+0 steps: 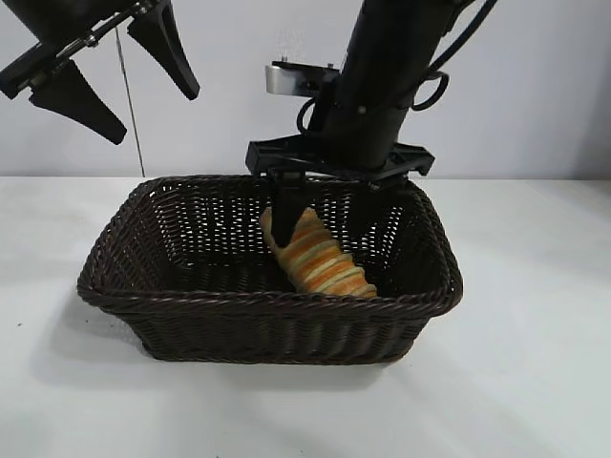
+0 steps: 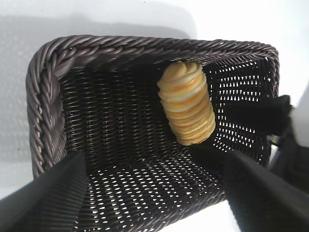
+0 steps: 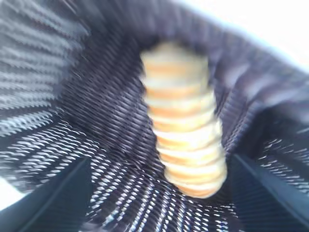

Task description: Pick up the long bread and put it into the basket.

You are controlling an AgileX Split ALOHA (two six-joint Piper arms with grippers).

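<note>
Long bread (image 1: pixel 317 256) lies inside the basket (image 1: pixel 143 296), slanting across its floor toward the right side, one rounded end near the front wall and the other pointing up toward the back. The left wrist view shows the loaf (image 2: pixel 187 103) side-on against the far braided rim of the basket (image 2: pixel 46 96), resting free on the weave, which the exterior view half hides behind the front wall. The right wrist view shows the loaf (image 3: pixel 185 125) running straight away from the camera, with the basket (image 3: pixel 58 96) weave on both sides. The right arm reaches steeply down over the back of the basket, its end effector (image 1: pixel 329 215) spread wide, one dark finger (image 1: pixel 286 224) touching or just beside the loaf's upper end and the other off to the right, the bread lying between them, ungripped. The left end effector (image 1: pixel 115 76) hangs high at upper left, fingers splayed, well above the white bench (image 1: pixel 535 363).
</note>
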